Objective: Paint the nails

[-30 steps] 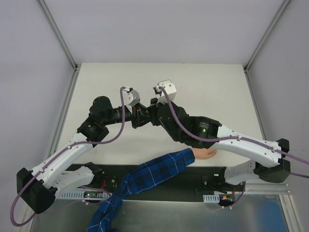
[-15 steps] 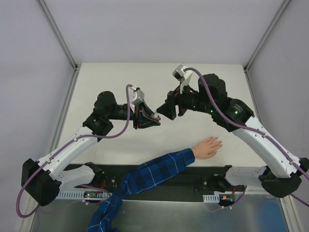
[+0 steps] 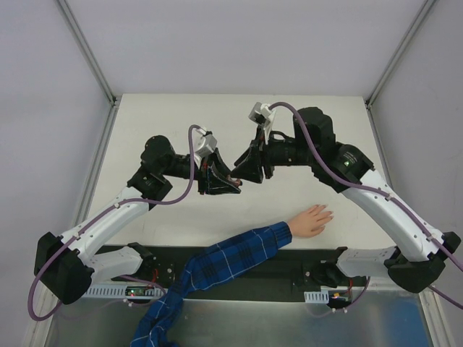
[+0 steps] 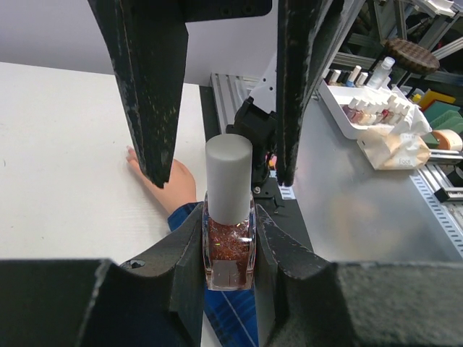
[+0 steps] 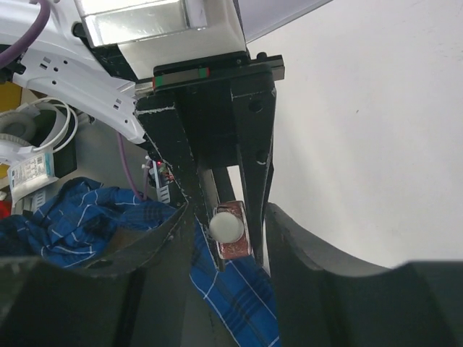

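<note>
The nails (image 3: pixel 328 214) tip a pale peach hand (image 3: pixel 309 221) lying flat on the white surface (image 3: pixel 181 116), fingers pointing right. They are too small to tell their colour.

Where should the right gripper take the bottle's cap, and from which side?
Grip the grey cap on its round sides, coming straight from its top end. It is a cylinder standing clear of the left gripper, which clamps the bottle body.
</note>
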`<state>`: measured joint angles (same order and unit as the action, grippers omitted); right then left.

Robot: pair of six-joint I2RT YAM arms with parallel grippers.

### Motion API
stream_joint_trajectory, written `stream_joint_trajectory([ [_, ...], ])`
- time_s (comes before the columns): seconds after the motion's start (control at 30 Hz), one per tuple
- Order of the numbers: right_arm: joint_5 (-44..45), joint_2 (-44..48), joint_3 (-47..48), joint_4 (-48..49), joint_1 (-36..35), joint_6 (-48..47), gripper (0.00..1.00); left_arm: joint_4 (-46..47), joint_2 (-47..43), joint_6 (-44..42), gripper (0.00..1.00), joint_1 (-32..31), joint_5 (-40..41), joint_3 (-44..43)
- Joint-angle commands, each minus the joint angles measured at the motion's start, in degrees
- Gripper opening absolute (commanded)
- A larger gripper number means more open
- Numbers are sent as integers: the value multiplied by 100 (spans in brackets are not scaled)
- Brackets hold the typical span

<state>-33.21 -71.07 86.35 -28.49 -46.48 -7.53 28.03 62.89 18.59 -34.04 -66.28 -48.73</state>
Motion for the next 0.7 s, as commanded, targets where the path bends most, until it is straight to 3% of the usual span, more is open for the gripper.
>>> stream_joint_trajectory([
  [0.0,-449,-83,-74,388,25,50,42,422,-49,75,0,47,-263,-137],
  [0.07,-432,-74,-100,414,16,50,38,422,-67,75,0,38,-219,-137],
  [0.17,-344,-56,-162,397,16,58,24,396,-119,14,0,47,-96,-110],
  [0.23,-213,-13,-284,441,-28,94,12,178,-163,-92,0,47,193,-102],
  [0.27,-108,5,-346,519,-63,163,1,46,-224,-301,0,47,342,-110],
  [0.37,997,84,-626,677,-457,278,1,-727,-373,-898,0,47,1168,-172],
  [0.47,3435,119,-934,862,-1282,708,0,-1228,-602,-1330,0,47,2336,-137],
  [0.5,5793,102,-953,758,-1598,1005,0,-1256,-646,-1384,0,47,2557,-111],
  [0.57,8465,-29,-927,189,-2495,2190,0,-1248,-795,-1437,0,47,3050,-23],
  [0.6,8889,-100,-892,73,-2941,2508,0,-1221,-840,-1463,0,47,3112,21],
  [0.67,9174,-310,-787,46,-3121,2940,0,-1151,-927,-1481,0,47,3183,100],
])
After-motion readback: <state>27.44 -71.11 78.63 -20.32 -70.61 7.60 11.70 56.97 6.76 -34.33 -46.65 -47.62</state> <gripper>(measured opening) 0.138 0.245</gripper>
